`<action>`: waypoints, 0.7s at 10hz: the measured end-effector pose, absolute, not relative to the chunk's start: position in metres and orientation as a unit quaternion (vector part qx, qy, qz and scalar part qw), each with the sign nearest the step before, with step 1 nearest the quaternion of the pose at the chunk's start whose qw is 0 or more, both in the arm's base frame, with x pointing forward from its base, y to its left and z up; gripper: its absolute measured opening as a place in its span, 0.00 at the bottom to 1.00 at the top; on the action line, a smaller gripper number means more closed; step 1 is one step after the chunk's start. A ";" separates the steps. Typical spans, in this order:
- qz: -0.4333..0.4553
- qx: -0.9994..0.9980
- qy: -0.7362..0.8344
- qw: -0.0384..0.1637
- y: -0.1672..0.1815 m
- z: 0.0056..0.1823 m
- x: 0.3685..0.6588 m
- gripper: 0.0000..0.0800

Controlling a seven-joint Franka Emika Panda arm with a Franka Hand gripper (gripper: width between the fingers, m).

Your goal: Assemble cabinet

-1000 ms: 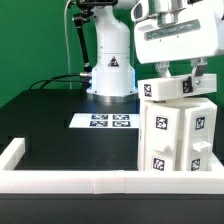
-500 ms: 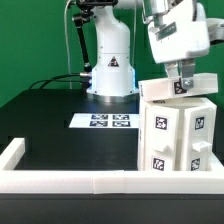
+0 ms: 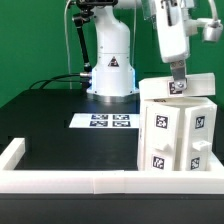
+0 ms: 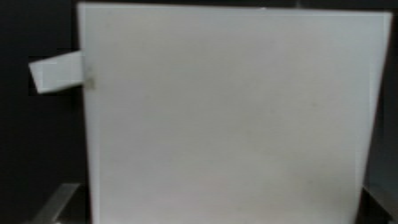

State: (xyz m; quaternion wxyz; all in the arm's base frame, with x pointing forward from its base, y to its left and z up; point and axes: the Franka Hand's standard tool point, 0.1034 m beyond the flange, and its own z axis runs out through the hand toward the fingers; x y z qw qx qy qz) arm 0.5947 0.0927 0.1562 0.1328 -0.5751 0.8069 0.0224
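Note:
The white cabinet body (image 3: 178, 135) stands upright at the exterior view's right, near the front rim, with square tags on its faces. A white top block (image 3: 158, 90) with a tag lies across its top. My gripper (image 3: 178, 72) reaches down from above onto this block, with its fingers on either side of it. In the wrist view the block's flat white face (image 4: 231, 120) fills the picture, with a small tab (image 4: 57, 75) sticking out from one edge. A grey fingertip (image 4: 48, 205) shows beside the white face.
The marker board (image 3: 108, 122) lies flat on the black table in front of the arm's white base (image 3: 110, 65). A low white rim (image 3: 70, 180) edges the table's front and left side. Cables run behind the base.
My gripper has turned about its vertical axis on top of the cabinet, from broadside to edge-on. The top block has turned with it and now sits flatter and squarer on the body.

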 end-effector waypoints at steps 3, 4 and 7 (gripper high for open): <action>0.043 -0.510 0.848 0.140 0.089 0.155 0.595 0.70; 0.046 -0.494 0.857 0.140 0.090 0.155 0.595 0.70; 0.046 -0.509 0.847 0.145 0.095 0.157 0.594 0.98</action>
